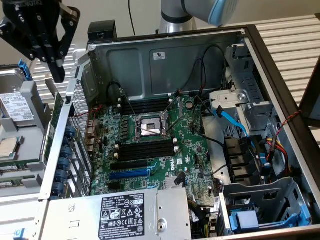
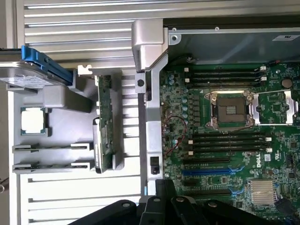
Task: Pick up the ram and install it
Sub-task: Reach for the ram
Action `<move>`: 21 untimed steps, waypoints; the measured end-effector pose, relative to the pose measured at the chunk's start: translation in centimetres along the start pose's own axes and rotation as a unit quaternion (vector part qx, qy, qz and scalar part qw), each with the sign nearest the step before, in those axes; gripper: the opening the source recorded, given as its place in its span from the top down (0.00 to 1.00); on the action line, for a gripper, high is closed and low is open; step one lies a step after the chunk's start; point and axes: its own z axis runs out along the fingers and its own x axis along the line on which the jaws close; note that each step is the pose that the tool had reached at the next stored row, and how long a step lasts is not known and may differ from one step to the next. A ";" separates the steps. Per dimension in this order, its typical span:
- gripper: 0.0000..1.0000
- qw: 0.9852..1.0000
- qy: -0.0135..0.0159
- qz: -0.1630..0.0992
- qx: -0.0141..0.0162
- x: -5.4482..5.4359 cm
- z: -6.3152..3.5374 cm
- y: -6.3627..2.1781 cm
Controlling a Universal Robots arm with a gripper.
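Outside the computer case (image 2: 153,117), on the exterior view's left, above a grey tray (image 2: 61,101): hovering with the gripper (image 1: 57,72) pinched shut and empty, touching nothing. Nearest to an expansion card just beside the case wall; the ram (image 2: 104,119) is standing on its long edge in a groove of that tray, next to the processor and not yet lifted. For a clean pick, probably best to spread the jaws first, line them across the thin faces of the stick near its middle, and come straight down, gripping bare board rather than chips; lift vertically to avoid scraping the groove. Worth minding the neighbours: a hard drive (image 2: 26,70) with a blue bracket at one end of the tray, a square processor (image 2: 33,120) lying flat right next to the stick, and the expansion card between the stick and the case wall. Inside the case, black memory slots (image 2: 229,140) on either side of the open processor socket (image 2: 229,110), a blue slot (image 2: 206,172) beyond, and a blue cable (image 1: 235,122) off to the exterior view's right.
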 end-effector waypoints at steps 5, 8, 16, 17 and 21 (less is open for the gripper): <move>0.89 1.000 0.008 0.000 0.001 2.1 0.22 -0.20; 0.89 1.000 0.018 0.001 0.001 3.4 0.44 -0.30; 0.89 1.000 0.020 0.001 0.001 7.0 1.05 -0.60; 0.89 1.000 0.020 0.001 0.001 7.4 1.12 -0.64; 0.89 1.000 0.020 0.001 0.001 9.3 1.33 -0.78</move>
